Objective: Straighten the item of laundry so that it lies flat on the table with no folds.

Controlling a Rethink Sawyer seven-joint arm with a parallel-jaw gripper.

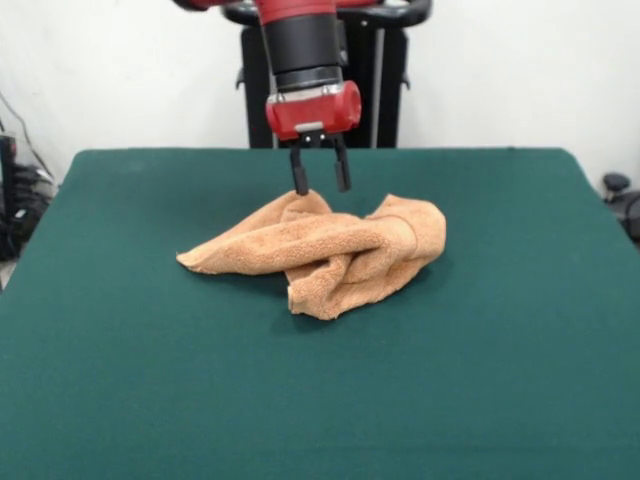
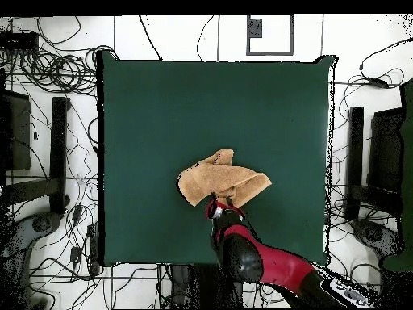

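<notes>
The light orange-tan towel (image 1: 330,250) lies crumpled and folded over itself near the middle of the dark green table (image 1: 150,380). One corner tapers out to the left in the front view. My gripper (image 1: 320,185) hangs open just above the towel's far edge, its fingers (image 1: 300,178) close to the cloth and holding nothing. In the overhead view the towel (image 2: 222,182) is a bunched wedge, and my gripper (image 2: 219,202) sits at its edge nearest the robot's base.
The robot's black pedestal (image 1: 375,80) stands behind the table's far edge. In the overhead view, cables (image 2: 56,69) and black stands (image 2: 58,153) surround the table on the white floor.
</notes>
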